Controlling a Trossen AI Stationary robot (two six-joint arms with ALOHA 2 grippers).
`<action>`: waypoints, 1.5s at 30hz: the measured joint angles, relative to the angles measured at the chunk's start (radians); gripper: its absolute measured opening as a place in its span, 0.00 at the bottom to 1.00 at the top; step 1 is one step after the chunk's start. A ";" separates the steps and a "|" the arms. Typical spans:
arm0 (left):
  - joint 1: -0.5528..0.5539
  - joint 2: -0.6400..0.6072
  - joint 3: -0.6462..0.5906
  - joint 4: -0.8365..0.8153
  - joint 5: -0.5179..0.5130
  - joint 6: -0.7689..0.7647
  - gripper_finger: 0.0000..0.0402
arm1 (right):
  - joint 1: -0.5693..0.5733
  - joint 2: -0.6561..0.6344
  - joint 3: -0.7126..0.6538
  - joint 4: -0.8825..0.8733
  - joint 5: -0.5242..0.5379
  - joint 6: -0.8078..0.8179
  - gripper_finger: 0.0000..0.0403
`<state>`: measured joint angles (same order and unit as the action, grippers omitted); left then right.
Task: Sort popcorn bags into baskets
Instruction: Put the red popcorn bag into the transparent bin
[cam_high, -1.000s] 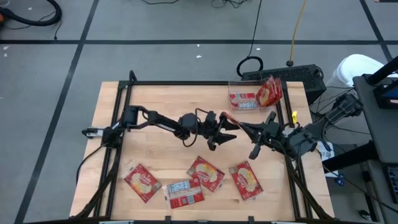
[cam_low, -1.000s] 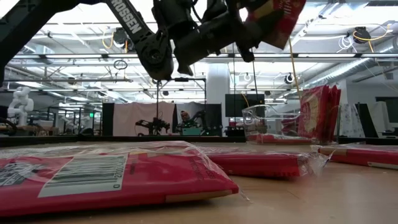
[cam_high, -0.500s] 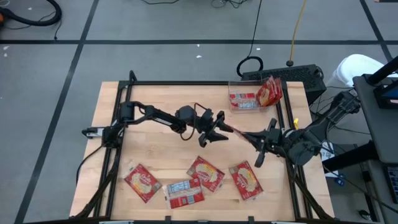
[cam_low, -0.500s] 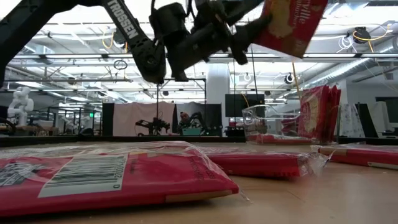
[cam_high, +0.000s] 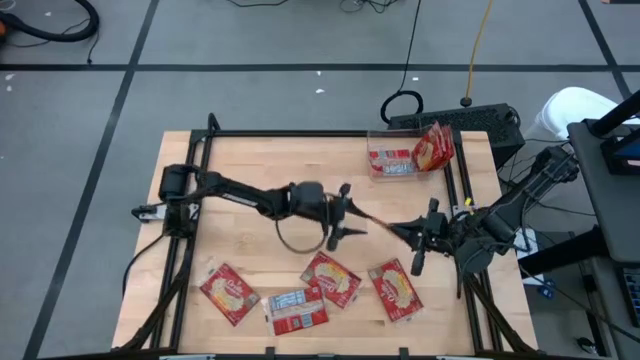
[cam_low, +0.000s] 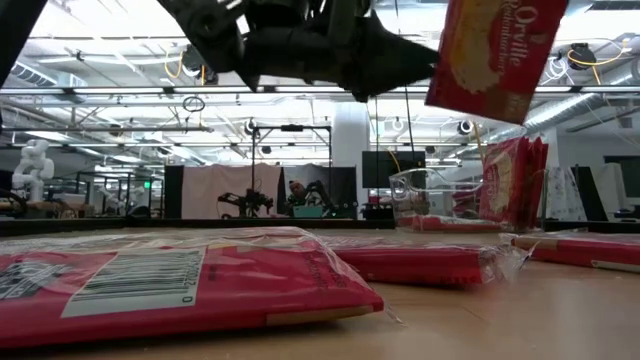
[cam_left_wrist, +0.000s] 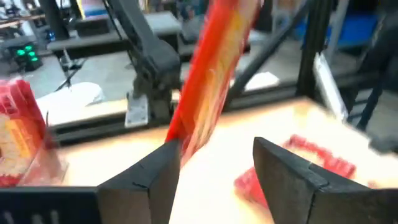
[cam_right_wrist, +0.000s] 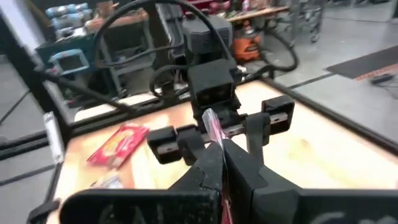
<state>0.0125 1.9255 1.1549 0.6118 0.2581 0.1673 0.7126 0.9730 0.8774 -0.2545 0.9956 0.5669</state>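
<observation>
**A bag passing between two hands, high over the worktop**

We are watching one popcorn bag (cam_low: 495, 55) hanging in the air over the middle of the worktop (cam_high: 250, 160), edge-on from above and well clear of the wood. It is a flat red packet. The low view shows its face with a yellow-cream picture and white lettering, tilted slightly. The right hand (cam_high: 405, 232) is clamped together on one edge of it. The left hand (cam_high: 345, 210) is facing it from the other side with its fingers (cam_left_wrist: 283, 168) spread apart, the bag's far edge sitting between them or just beyond; we cannot tell which.

We are judging the main risk to be the thin grip. The packet is slick, and only a narrow strip at its edge is pinched, so a quick swing could be twisting it loose or letting it droop and slide out. It would then be falling among the four bags (cam_high: 332, 278) lying flat along the near side.

The second risk is at the basket (cam_high: 378, 172), the clear bin at the far right corner. It is already holding packets, one of them leaning upright against its wall. A bag arriving tilted could be catching the rim, knocking that leaning one over or nudging the light bin along.
</observation>
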 joint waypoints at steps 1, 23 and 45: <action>-0.015 0.002 0.000 -0.010 -0.018 0.022 0.54 | -0.004 0.000 -0.006 0.006 -0.013 0.002 0.00; -0.027 0.038 0.001 -0.021 -0.057 0.064 0.46 | -0.086 0.000 -0.082 0.175 -0.176 -0.031 0.00; 0.038 0.021 0.000 -0.479 -0.213 0.110 0.05 | -0.114 0.013 -0.081 -0.098 -0.293 0.230 0.19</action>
<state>0.0508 1.9462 1.1552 0.1328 0.0450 0.2775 0.5983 0.9855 0.7959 -0.3528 0.7029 0.7968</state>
